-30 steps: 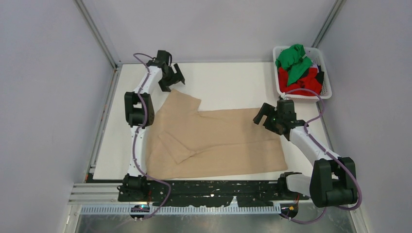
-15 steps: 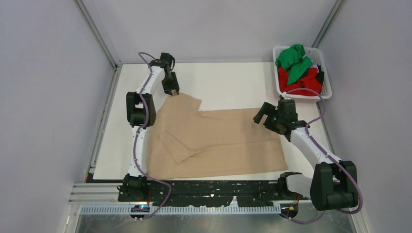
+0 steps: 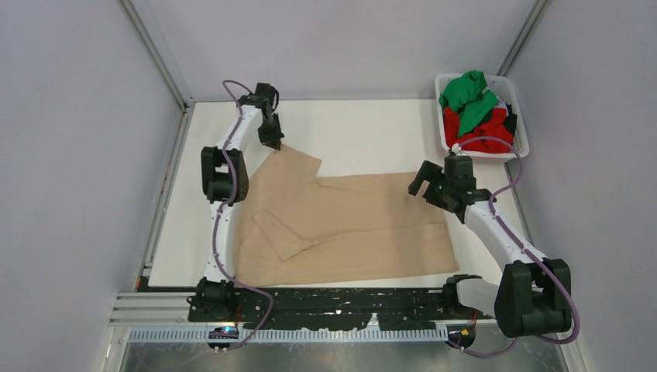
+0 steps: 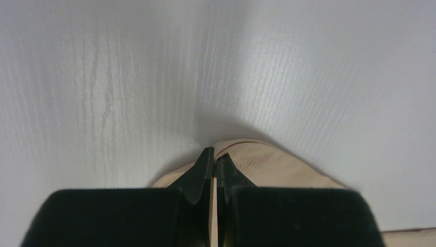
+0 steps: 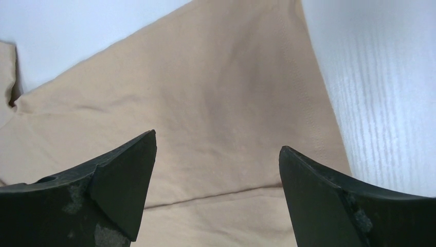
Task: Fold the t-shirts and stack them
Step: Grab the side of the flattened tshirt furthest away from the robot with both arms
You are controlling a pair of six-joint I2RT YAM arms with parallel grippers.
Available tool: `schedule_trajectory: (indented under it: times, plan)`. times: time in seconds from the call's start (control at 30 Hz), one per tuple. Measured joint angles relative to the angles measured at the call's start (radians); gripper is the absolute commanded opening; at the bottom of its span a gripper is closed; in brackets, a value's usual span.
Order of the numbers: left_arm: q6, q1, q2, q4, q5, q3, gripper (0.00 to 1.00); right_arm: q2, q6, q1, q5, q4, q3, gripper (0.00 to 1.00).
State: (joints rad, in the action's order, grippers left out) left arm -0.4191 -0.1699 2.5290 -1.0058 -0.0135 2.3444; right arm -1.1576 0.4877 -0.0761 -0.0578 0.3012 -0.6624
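1. Step, as judged: opening fold of beige shirt (image 3: 341, 225), sleeve first; green shirt (image 3: 467, 91) and red shirt (image 3: 486, 133) bunched in basket (image 3: 521, 116) at far right corner, not yet dealt with
2. Jaws of left gripper (image 3: 273, 141): pinched tight on corner of far sleeve, cloth showing between fingertips in wrist view
3. Jaws of right gripper (image 3: 432, 186): spread wide, nothing held, poised over far right corner of beige shirt, beside hem
4. Place: beige shirt flat on table (image 3: 364, 128), between both arms, far right corner close to basket
5. Lie: long axis left to right; shoulders and sleeves toward left arm, hem toward right; far sleeve pointing to far left corner, near sleeve seemingly turned in over body
6. Next, probably: lift sleeve corner and carry inward over body, low enough to avoid dragging whole shirt; for a lengthwise fold, close right gripper on far hem corner first, then bring both toward near edge together
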Motion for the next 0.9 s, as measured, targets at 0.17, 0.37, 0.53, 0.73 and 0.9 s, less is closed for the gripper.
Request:
schedule_trajectory:
  times: [0.17,0.37,0.53,0.73,0.9]
  plan:
    - [0.070,-0.012,-0.051,0.069,-0.023,-0.110,0.00,-0.109,-0.032,0.000,0.093,0.076,-0.151,1.00]
    - [0.167,-0.053,-0.214,0.123,-0.039,-0.294,0.00,-0.355,-0.040,0.000,0.224,0.142,-0.395,0.90]
    - [0.200,-0.071,-0.346,0.176,-0.056,-0.406,0.00,-0.575,-0.041,-0.002,0.282,0.164,-0.565,0.81]
    - [0.227,-0.069,-0.446,0.235,-0.084,-0.547,0.00,-0.782,-0.036,-0.010,0.318,0.216,-0.726,0.73]
    - [0.259,-0.075,-0.494,0.267,-0.090,-0.637,0.00,-0.820,-0.035,-0.030,0.344,0.265,-0.755,0.66]
